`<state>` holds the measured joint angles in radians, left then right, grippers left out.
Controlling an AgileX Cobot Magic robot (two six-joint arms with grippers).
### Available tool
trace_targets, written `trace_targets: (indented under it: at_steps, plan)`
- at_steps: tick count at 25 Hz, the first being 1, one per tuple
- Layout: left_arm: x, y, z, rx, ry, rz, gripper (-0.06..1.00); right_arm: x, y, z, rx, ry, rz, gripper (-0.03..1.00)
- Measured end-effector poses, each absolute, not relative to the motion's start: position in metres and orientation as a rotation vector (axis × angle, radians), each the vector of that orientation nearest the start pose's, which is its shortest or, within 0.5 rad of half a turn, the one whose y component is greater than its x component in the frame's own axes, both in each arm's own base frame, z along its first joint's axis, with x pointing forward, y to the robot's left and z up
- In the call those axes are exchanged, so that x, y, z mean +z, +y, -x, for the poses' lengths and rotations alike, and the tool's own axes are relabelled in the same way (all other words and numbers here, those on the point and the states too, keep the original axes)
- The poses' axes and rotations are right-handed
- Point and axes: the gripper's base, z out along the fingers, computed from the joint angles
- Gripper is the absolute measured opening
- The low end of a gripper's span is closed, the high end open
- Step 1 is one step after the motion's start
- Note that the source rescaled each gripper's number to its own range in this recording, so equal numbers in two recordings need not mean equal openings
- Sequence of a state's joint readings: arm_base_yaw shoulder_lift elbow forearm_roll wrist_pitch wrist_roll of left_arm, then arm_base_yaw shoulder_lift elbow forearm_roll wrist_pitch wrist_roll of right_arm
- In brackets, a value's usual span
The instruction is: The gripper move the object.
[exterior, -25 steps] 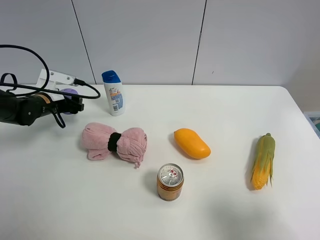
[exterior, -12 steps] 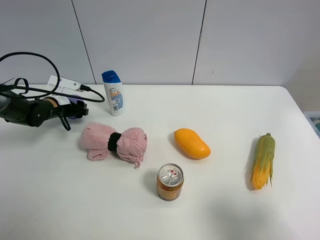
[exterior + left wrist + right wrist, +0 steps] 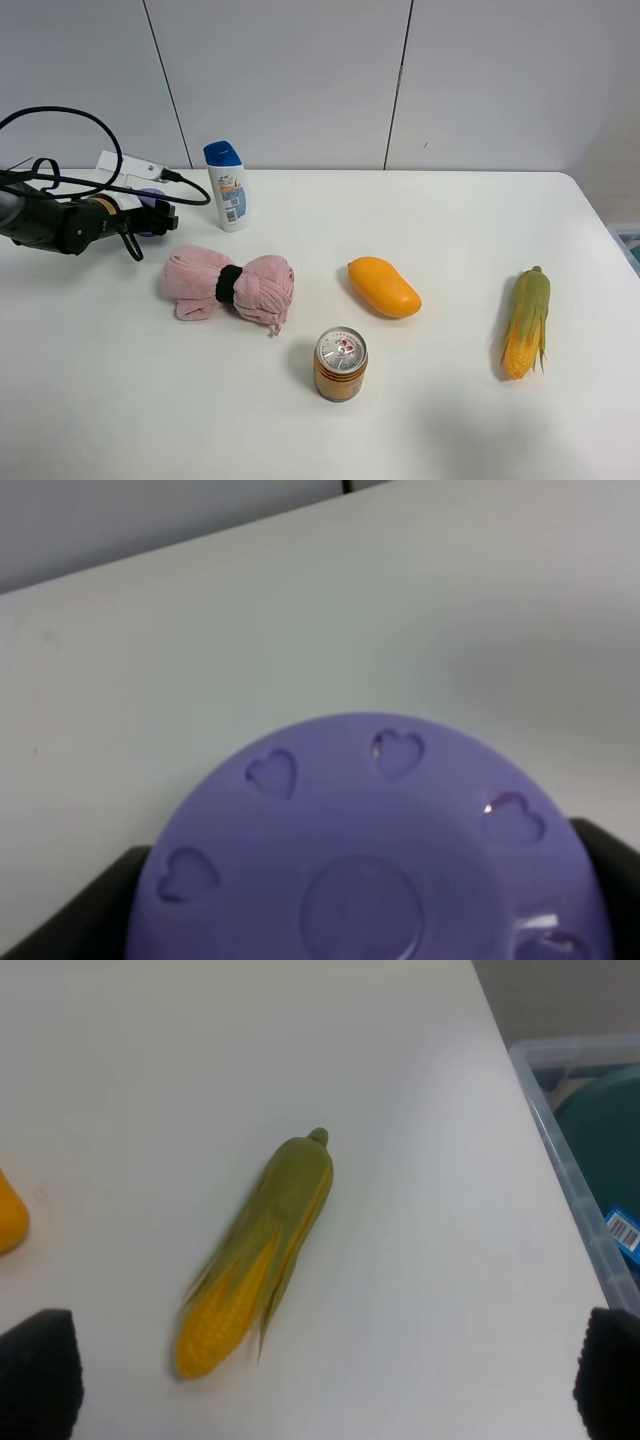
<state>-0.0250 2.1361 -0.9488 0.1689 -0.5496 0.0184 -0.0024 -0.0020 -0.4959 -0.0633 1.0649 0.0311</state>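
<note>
From above, we see the left pincer (image 3: 157,214) at the worktop's (image 3: 450,230) far left, clamped on the purple tub (image 3: 149,197) near the bottle (image 3: 228,185). In its wrist view, black fingers (image 3: 100,910) flank the heart-embossed lid (image 3: 365,850). The right pincer (image 3: 325,1380) stands wide apart, facing the corn (image 3: 260,1250).

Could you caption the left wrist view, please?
Purple heart-embossed tub between the black fingers of the left gripper, white table behind.
</note>
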Motion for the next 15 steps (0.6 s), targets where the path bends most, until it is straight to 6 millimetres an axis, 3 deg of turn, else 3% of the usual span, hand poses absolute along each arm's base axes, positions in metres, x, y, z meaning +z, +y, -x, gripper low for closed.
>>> trace_targets:
  at_steps: [1, 3, 4, 5, 10, 13, 15]
  plan:
    - [0.079, -0.018, -0.394, -0.023, 2.116, -0.232, 0.17, 0.276, -0.005, 0.005, -0.058, 2.049, -0.037, 1.0]
    - [0.077, -0.018, -0.393, -0.035, 2.129, -0.216, 0.65, 0.276, -0.005, 0.005, -0.058, 2.049, -0.037, 1.0]
    - [0.076, -0.018, -0.393, -0.044, 2.134, -0.203, 0.8, 0.276, -0.005, 0.005, -0.058, 2.049, -0.037, 1.0]
    - [0.076, -0.018, -0.393, -0.055, 2.138, -0.183, 0.88, 0.276, -0.005, 0.005, -0.058, 2.049, -0.037, 1.0]
    - [0.083, -0.017, -0.391, -0.093, 2.168, -0.097, 0.97, 0.276, -0.005, 0.005, -0.058, 2.049, -0.037, 1.0]
    - [0.112, -0.016, -0.39, -0.109, 2.15, -0.037, 0.97, 0.276, -0.005, 0.005, -0.058, 2.049, -0.037, 1.0]
    - [0.146, -0.015, -0.387, -0.11, 2.112, -0.001, 0.97, 0.276, -0.005, 0.005, -0.058, 2.049, -0.037, 1.0]
